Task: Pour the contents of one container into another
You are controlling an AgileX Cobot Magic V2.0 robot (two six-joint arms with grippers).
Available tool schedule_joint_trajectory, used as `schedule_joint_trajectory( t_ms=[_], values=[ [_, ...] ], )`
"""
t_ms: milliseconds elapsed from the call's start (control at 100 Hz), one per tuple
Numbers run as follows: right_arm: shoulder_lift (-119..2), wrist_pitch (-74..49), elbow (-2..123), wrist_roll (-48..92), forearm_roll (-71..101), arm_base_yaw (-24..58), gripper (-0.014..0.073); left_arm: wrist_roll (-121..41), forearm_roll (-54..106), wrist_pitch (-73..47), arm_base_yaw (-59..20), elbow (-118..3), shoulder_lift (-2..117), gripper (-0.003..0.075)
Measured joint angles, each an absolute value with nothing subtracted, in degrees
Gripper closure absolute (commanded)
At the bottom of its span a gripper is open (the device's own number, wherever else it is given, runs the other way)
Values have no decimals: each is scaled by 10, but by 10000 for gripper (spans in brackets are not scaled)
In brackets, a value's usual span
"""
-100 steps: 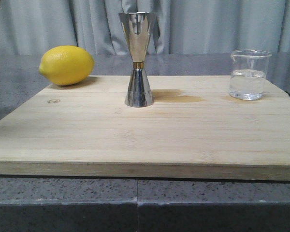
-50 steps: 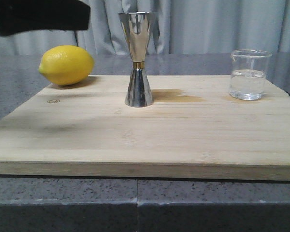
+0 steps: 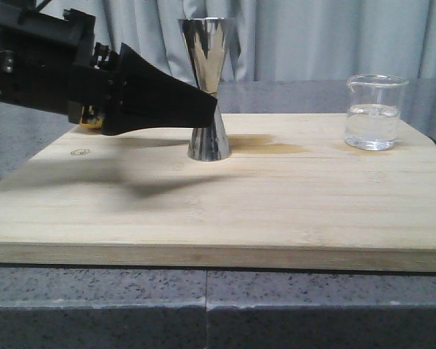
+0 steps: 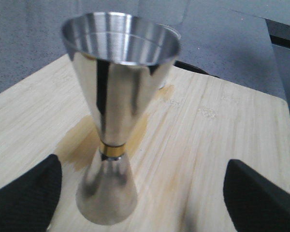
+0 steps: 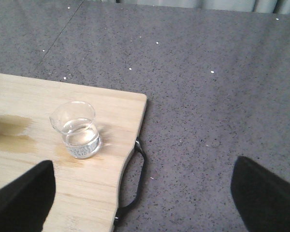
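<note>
My left gripper (image 4: pixel 140 193) is spread wide and holds nothing: in my left wrist view one black fingertip (image 4: pixel 26 195) sits at each lower corner, and the steel jigger (image 4: pixel 117 121) stands upright in the gap between them, closer to one finger than the other and touching neither as far as I can see. Its polished upper cup opens toward me, the thin gold band rings its narrow waist, and its lower cone rests on the wooden cutting board (image 4: pixel 222 140). A brownish wet stain (image 4: pixel 79 142) darkens the wood right around and beside the jigger's foot. From the front, my left arm reaches in over the board and my dark fingers (image 3: pixel 167 102) taper to a point level with the jigger's (image 3: pixel 208 87) waist, crossing in front of it; a small bit of yellow (image 3: pixel 91 121) peeks out under my wrist, too hidden for me to name it. My right gripper (image 5: pixel 145 193) is also spread wide and empty, its two fingertips (image 5: pixel 19 195) at the lower corners of my right wrist view, hanging well above the surface. The glass beaker (image 5: pixel 76 129) stands upright ahead of my right fingers, toward one side of the gap, well apart from them, near the board's corner just beside its black handle loop (image 5: pixel 135 179). It is partly filled with clear liquid. Beyond the board's edge lies the speckled grey countertop (image 5: pixel 208 87). Beaker (image 3: pixel 376 113) and jigger stand well apart on the board (image 3: pixel 276 203).
</note>
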State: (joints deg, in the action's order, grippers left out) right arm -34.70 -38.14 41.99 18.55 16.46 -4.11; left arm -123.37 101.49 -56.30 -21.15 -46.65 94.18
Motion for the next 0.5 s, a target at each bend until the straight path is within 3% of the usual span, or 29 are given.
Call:
schedule_joint_trajectory(
  t_ms=[500],
  values=[
    [-348, -381, 420, 193, 167, -41, -74, -1234, 1016, -608, -235, -557, 1031, 92]
  ],
)
